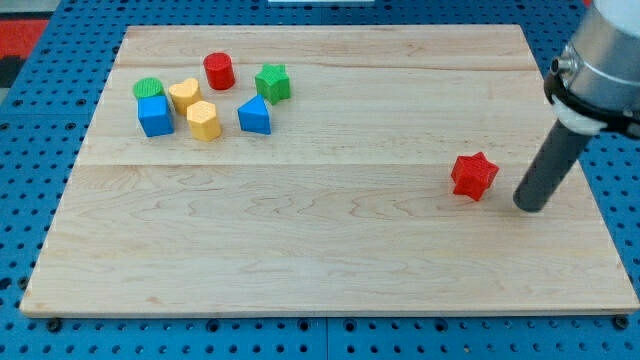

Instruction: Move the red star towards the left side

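The red star (474,176) lies alone on the wooden board, toward the view's right, about mid-height. My tip (530,207) rests on the board just to the star's right and slightly below it, a small gap apart, not touching. The dark rod slants up to the arm at the view's top right corner.
A cluster sits at the view's top left: red cylinder (219,71), green star (272,83), green cylinder (148,89), two yellow blocks (184,95) (203,120), blue cube (155,116), blue block (255,116). The board's right edge (590,190) is close to my tip.
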Motion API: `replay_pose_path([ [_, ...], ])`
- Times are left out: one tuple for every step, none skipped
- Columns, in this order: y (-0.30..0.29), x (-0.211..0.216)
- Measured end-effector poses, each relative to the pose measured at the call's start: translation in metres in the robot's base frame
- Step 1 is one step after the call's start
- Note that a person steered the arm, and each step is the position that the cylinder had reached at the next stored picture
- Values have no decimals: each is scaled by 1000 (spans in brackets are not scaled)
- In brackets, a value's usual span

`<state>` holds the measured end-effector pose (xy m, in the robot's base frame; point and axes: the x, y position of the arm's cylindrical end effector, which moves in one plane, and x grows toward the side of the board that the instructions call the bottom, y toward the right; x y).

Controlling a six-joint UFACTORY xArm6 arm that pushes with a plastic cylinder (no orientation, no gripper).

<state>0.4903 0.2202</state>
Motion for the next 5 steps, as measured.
replay_pose_path([
  [-22,-27],
  [-18,9],
  [-50,15],
  [-84,-6],
  [-95,-26],
])
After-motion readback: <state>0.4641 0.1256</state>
